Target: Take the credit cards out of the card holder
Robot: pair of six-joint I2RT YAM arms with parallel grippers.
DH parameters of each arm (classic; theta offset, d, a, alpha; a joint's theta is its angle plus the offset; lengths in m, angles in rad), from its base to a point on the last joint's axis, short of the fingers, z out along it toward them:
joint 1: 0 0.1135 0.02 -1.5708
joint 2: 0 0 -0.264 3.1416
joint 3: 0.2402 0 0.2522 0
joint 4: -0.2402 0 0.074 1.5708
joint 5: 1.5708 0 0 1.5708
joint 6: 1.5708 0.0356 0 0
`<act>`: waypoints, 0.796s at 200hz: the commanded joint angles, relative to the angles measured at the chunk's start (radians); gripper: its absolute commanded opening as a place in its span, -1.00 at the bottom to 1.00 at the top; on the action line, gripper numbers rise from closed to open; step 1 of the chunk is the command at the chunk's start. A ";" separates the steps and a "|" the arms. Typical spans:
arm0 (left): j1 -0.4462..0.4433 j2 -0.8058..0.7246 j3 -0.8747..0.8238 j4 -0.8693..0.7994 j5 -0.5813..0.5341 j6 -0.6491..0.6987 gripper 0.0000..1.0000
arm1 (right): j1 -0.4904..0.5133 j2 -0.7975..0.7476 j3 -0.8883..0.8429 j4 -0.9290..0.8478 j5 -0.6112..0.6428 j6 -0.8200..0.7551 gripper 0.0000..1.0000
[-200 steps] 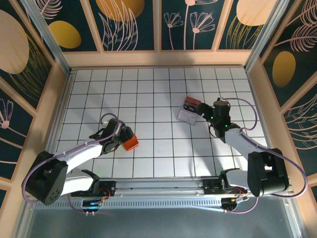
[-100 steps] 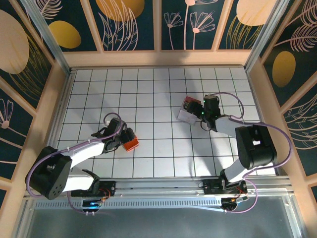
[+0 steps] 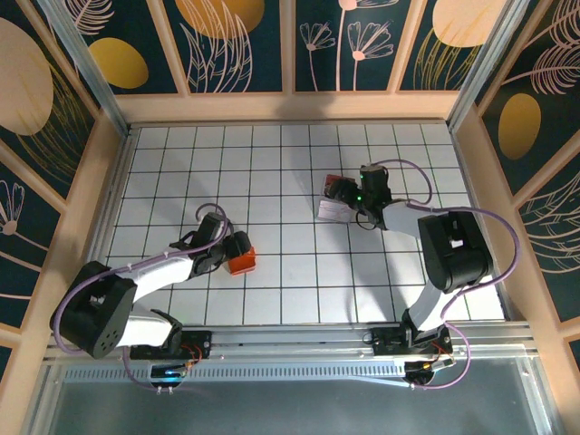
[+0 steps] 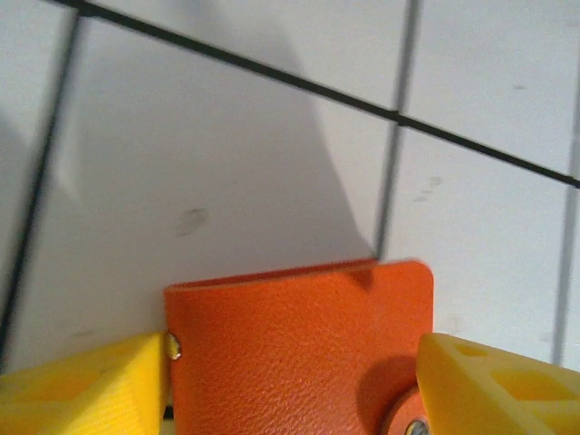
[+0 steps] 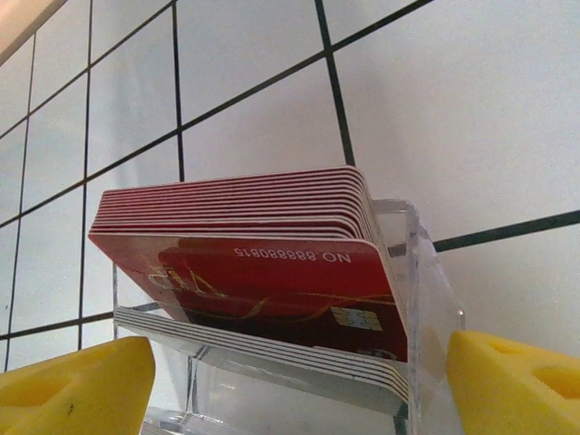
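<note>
The card holder (image 3: pixel 242 264), a small orange-red wallet, lies folded shut on the white tiles at the left. Any credit cards inside it are hidden. My left gripper (image 3: pixel 233 253) reaches over it. In the left wrist view the holder (image 4: pixel 299 308) sits between the yellow fingers (image 4: pixel 82 381), which are closing towards its two side edges, and my left gripper (image 4: pixel 292 352) is still open. My right gripper (image 3: pixel 344 193) is at the clear box (image 3: pixel 330 212) right of centre. In the right wrist view my right gripper (image 5: pixel 301 353) has a finger against each side wall.
The clear box (image 5: pixel 428 272) holds a slanted stack of red chip cards (image 5: pixel 272 272) over a layer of pale ones. Wooden walls (image 3: pixel 290 107) ring the tiled floor. Both arm bases stand at the near edge.
My right arm swung left and its gripper came over the clear box, nudging it slightly left while the jaws narrowed. My left gripper stayed at the card holder and narrowed onto it.
</note>
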 commanded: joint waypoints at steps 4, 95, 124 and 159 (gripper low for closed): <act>-0.009 0.024 -0.004 0.119 0.112 0.016 0.34 | 0.019 0.016 0.036 0.006 -0.020 0.003 0.68; -0.009 0.010 0.008 -0.001 0.142 0.046 0.19 | 0.037 -0.170 0.087 -0.380 0.193 0.043 0.72; -0.008 -0.053 -0.004 -0.110 0.118 0.037 0.17 | 0.106 -0.277 0.055 -0.511 0.248 0.125 0.68; -0.009 -0.101 -0.036 -0.093 0.145 0.012 0.08 | 0.254 -0.347 -0.004 -0.521 0.190 0.264 0.62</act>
